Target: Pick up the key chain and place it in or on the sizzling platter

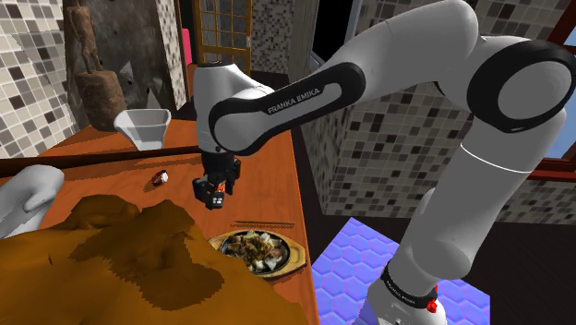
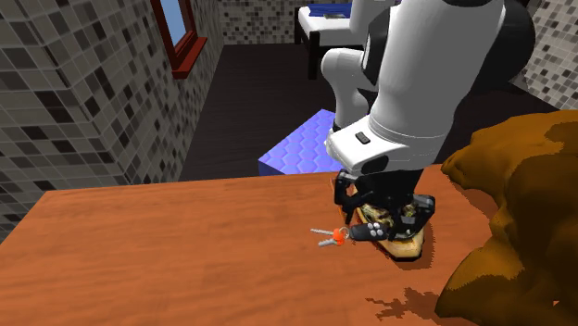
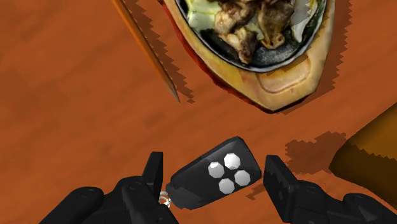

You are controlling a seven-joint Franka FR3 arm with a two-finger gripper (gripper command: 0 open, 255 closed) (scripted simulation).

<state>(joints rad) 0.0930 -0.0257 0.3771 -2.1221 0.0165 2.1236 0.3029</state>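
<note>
In the shoulder view you had the gripper [image 1: 214, 192] low over the wooden table [image 1: 111, 152]. The sizzling platter [image 1: 297, 256] sat near it at five o'clock, heaped with browned food [image 1: 254, 247]. A pale tub [image 1: 148, 137] stood well apart at eleven o'clock, its contents unclear. In the second exterior view the key chain [image 2: 347, 233] was held above the table [image 2: 167, 250], not on the platter [image 2: 408, 246]. Its black fob [image 2: 370, 229] was in the gripper [image 2: 372, 222], and its orange tag [image 2: 339, 235] and keys [image 2: 324, 238] trailed toward nine o'clock, with the platter just beside at three o'clock. In the wrist view your fingers [image 3: 280, 181] were closed on the fob [image 3: 216, 178], gripping it aslant between them. Beyond the fingertips the platter's dark dish held the food [image 3: 254, 25] on a tan base [image 3: 289, 86], and a thin stick [image 3: 146, 54] lay beside it.
</note>
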